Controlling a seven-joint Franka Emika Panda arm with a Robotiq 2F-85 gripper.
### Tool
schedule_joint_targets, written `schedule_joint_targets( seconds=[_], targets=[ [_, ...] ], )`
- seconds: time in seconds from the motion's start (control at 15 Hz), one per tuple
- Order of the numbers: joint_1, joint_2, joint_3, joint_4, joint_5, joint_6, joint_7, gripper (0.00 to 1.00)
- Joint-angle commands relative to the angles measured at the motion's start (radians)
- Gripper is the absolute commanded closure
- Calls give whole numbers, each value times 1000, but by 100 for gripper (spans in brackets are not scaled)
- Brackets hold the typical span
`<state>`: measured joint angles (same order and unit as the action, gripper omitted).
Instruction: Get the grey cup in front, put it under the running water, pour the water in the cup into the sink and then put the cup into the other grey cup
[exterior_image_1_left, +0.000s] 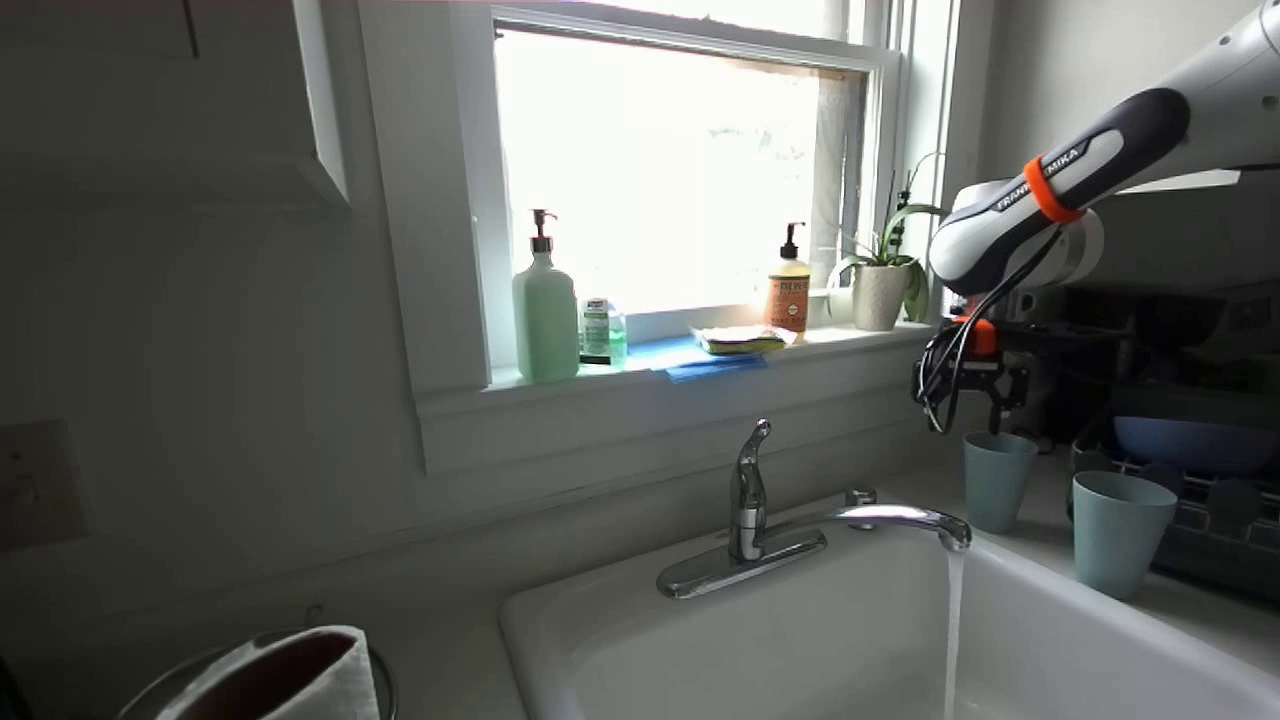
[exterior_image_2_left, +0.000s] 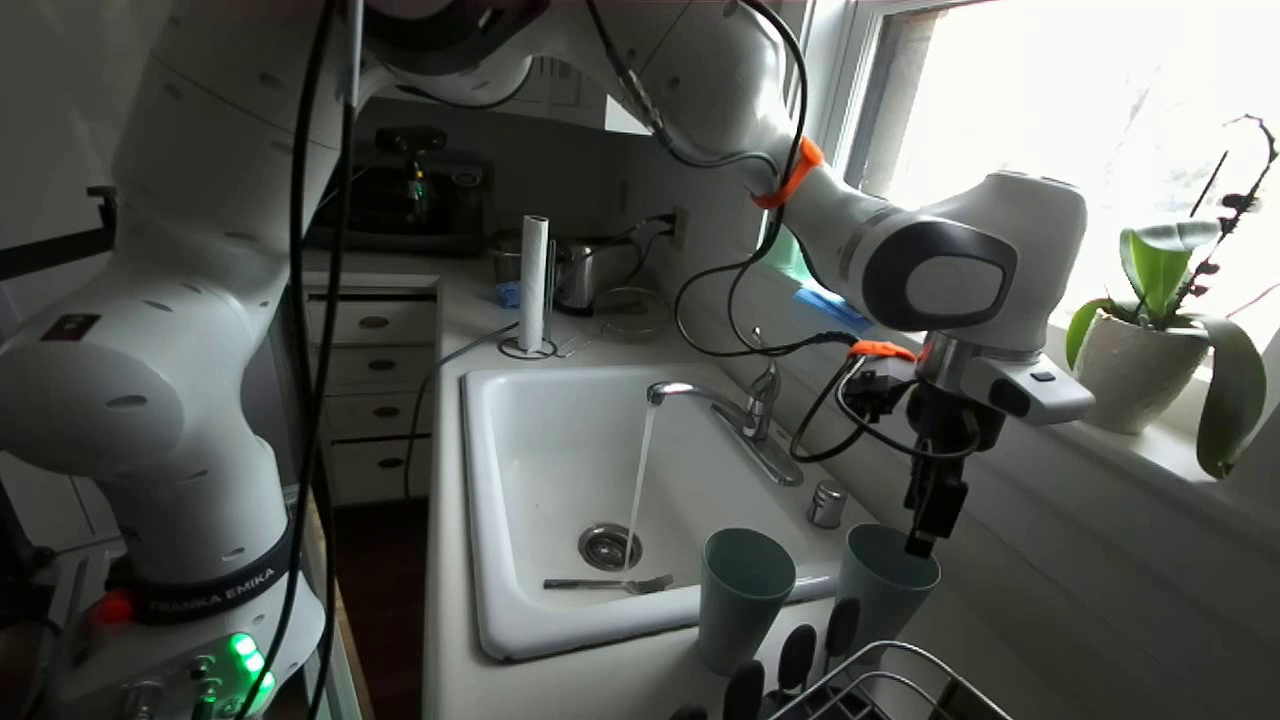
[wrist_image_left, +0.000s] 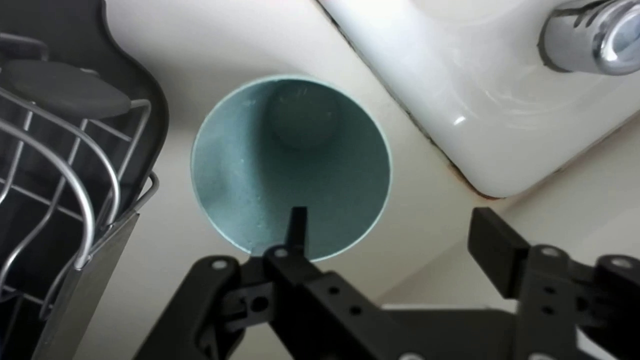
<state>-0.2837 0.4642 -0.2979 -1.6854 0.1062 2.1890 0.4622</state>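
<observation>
Robot arm (exterior_image_2_left: 720, 95) is white and rounded, with orange bands (exterior_image_1_left: 1045, 190), loose black cables (exterior_image_2_left: 297, 230), FRANKA EMIKA lettering (exterior_image_2_left: 225, 593) and green lights (exterior_image_2_left: 252, 660); black gripper (wrist_image_left: 392, 230) has round screws (wrist_image_left: 219, 264).

blown-out white window (exterior_image_1_left: 660, 180), dim surroundings

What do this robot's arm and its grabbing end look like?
The arm is smooth, rounded and white, with dark patches, orange bands and "FRANKA EMIKA" lettering; loose black cables run along it. The gripper is black, with two angular, jointed fingers.
</observation>
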Motion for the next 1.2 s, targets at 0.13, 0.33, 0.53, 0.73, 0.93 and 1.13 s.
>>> schedule_joint_targets(
  seconds=[0.13,0.33,0.53,0.73,0.93,1.13],
  targets=[
    [-25,63,4,82,45,-62,11,62],
    [-27,80,3,98,40,-87,14,84],
    [-26,89,4,107,40,-122,17,99],
    [-24,81,6,119,39,-181,23,100],
    [-13,52,13,111,39,-225,24,99],
    [8,3,27,76,41,-237,17,99]
  ],
)
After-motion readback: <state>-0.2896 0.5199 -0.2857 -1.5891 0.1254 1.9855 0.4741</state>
